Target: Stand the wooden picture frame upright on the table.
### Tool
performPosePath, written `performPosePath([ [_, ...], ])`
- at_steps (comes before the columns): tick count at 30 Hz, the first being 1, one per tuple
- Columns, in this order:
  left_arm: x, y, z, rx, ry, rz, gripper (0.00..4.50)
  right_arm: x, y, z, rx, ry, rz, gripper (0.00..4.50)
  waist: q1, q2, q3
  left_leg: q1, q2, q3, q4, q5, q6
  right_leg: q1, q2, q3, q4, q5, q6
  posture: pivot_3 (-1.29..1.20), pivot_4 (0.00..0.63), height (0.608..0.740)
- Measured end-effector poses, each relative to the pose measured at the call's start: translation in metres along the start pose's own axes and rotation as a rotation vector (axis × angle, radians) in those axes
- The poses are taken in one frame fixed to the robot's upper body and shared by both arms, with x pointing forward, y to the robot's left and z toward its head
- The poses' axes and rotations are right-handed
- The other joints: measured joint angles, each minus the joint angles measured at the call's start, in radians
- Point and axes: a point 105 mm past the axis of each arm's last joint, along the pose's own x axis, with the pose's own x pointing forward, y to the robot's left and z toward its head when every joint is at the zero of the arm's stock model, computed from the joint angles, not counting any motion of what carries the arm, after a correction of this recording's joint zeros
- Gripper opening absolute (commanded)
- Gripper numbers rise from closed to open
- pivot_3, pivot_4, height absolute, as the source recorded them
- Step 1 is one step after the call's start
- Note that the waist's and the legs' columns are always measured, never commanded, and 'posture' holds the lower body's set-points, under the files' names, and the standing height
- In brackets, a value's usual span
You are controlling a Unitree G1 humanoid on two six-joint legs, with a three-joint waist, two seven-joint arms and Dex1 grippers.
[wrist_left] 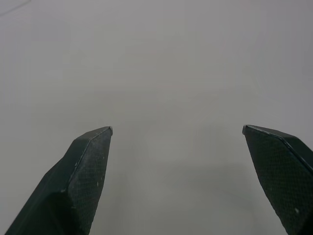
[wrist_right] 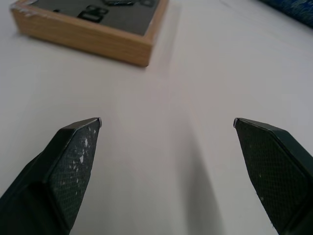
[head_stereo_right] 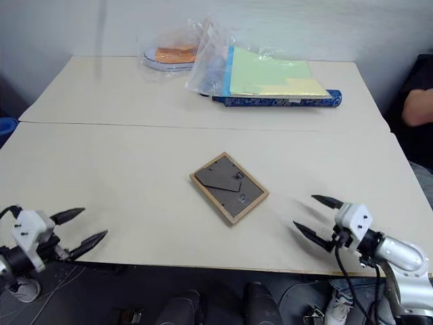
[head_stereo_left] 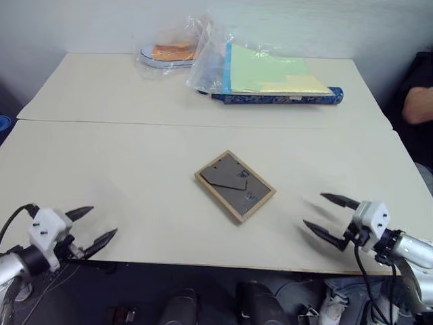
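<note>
The wooden picture frame (head_stereo_left: pixel 235 185) lies flat near the middle of the cream table (head_stereo_left: pixel 135 169), its dark grey backing board with the folded stand facing up. Its light-wood edge (wrist_right: pixel 88 39) also shows in the right wrist view, a short way ahead of my right gripper (wrist_right: pixel 167 122). My right gripper (head_stereo_left: pixel 323 213) hovers open over the table's front right edge, to the right of the frame, holding nothing. At the front left corner, well apart from the frame, my left gripper (head_stereo_left: pixel 97 225) is open and empty too.
At the back of the table lie green-yellow papers in clear plastic (head_stereo_left: pixel 270 73) on a blue patterned roll (head_stereo_left: pixel 277 98), and a bagged shoe (head_stereo_left: pixel 169 53). A seam (head_stereo_left: pixel 203 124) crosses the tabletop. A person's arm (head_stereo_left: pixel 417 105) shows at the far right.
</note>
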Motion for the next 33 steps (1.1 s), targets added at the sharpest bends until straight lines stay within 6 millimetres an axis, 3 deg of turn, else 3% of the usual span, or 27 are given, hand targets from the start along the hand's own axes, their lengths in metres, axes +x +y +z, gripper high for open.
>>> performPosePath([
  [5,0.009,0.004,0.011,-0.002,-0.033,-0.002,4.5,0.006,0.002,0.004,0.005,-0.018,0.048,4.48,0.001,0.0,0.0,0.0,0.0,0.0,0.0,0.0,0.0,0.0,0.0,0.0,0.001,0.0,0.0,0.0,0.15,0.74],
  [8,0.037,-0.011,0.033,-0.043,-0.066,-0.114,4.1,0.027,-0.004,0.014,0.033,-0.054,0.077,3.91,0.001,0.0,0.0,0.0,0.0,0.0,0.002,0.0,0.0,0.0,-0.001,0.0,0.002,0.0,0.0,0.0,0.15,0.74],
  [11,0.07,-0.037,0.063,-0.003,-0.106,-0.265,3.32,0.052,-0.018,0.032,-0.007,-0.071,0.094,2.96,0.001,0.0,0.0,0.0,-0.001,0.0,0.002,0.001,-0.001,-0.001,-0.001,0.0,0.003,0.0,0.0,0.0,0.15,0.74],
  [14,0.103,-0.05,0.077,0.0,-0.117,-0.304,2.37,0.072,-0.039,0.038,-0.05,-0.064,0.043,1.89,0.002,0.0,0.0,-0.002,-0.001,0.0,0.002,0.002,-0.002,-0.003,0.0,-0.001,0.003,0.0,0.0,0.0,0.15,0.74],
  [20,0.157,-0.072,0.082,-0.014,-0.077,-0.344,0.54,0.112,-0.045,0.032,-0.083,-0.021,0.054,0.0,-0.003,0.0,0.0,-0.004,-0.001,0.0,0.008,0.002,-0.002,-0.004,0.002,-0.002,0.01,0.0,0.001,0.0,0.15,0.74],
  [21,0.162,-0.075,0.08,-0.013,-0.063,-0.348,0.31,0.115,-0.043,0.03,-0.095,-0.01,0.067,0.0,-0.004,0.0,0.0,-0.004,-0.001,0.0,0.008,0.002,-0.002,-0.004,0.002,-0.001,0.01,0.0,0.001,0.0,0.15,0.74],
  [27,0.183,-0.085,0.081,-0.026,-0.037,-0.359,0.31,0.129,-0.018,0.029,-0.082,-0.034,0.17,0.0,0.002,0.0,0.0,-0.004,-0.001,-0.001,0.012,0.001,-0.002,-0.003,0.001,-0.002,0.009,0.0,0.001,0.0,0.15,0.74],
  [33,0.192,-0.081,0.085,-0.092,-0.058,-0.31,0.31,0.119,0.014,0.029,-0.045,-0.038,0.222,0.0,0.01,0.0,0.0,-0.006,-0.001,-0.002,0.014,0.001,-0.002,-0.003,0.001,-0.003,0.01,0.001,0.001,0.0,0.15,0.74],
])
